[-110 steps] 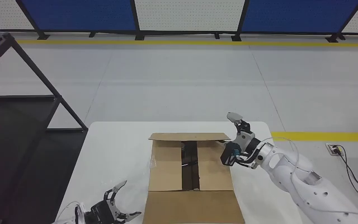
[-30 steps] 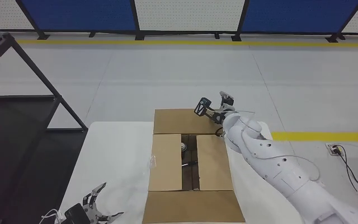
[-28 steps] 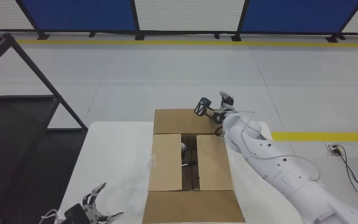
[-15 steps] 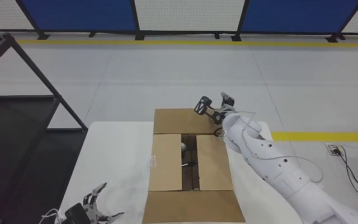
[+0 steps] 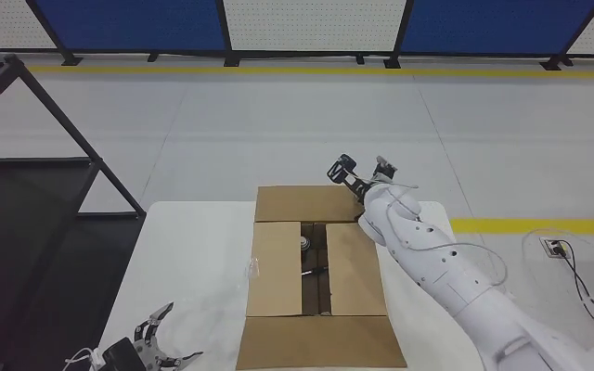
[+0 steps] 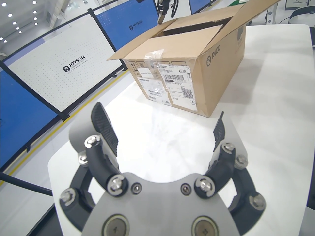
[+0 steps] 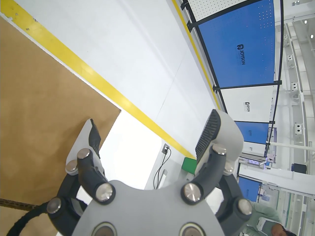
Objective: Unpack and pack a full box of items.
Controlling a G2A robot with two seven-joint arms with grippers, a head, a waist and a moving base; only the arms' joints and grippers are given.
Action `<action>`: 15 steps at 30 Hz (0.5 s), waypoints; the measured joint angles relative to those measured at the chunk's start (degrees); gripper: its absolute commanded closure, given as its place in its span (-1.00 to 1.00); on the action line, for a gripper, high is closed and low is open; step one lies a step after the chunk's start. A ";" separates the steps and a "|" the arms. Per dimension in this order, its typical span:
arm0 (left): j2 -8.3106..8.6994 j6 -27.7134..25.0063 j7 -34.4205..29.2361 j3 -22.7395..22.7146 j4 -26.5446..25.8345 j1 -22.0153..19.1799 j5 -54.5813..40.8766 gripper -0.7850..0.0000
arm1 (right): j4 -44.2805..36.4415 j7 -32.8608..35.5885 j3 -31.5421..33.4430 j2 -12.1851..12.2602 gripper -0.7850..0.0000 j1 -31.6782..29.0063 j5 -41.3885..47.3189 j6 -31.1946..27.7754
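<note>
A brown cardboard box sits mid-table, its far flap folded outward and flat. Two side flaps lie almost shut, leaving a narrow gap in which dark items show. The near flap is folded out toward me. My right gripper hangs open just past the far flap's right corner, holding nothing; in its wrist view the right gripper sits over the flap's edge. My left gripper stands open over the table's near left corner, facing the labelled box side; the left gripper is empty.
The white table has bare room left of the box. A strip of clear tape sticks out from the box's left side. A black rack stands off the table's left. Blue and white panels close the far floor.
The far flap, standing at first, now lies folded out. My right gripper went from the box's right side to beyond its far edge, then drifted slightly right. My left gripper sank toward the near corner.
</note>
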 measured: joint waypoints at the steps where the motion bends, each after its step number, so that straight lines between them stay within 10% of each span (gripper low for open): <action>1: -0.01 0.02 0.02 -0.01 -0.04 -0.02 -0.06 -1.00 | 1.26 -0.55 -0.13 -0.57 -1.00 0.36 0.31 -0.23; 15: -0.07 0.06 0.21 0.19 0.42 -0.10 -0.17 -1.00 | 13.64 -3.39 -3.04 -6.75 -1.00 3.62 -0.27 -5.38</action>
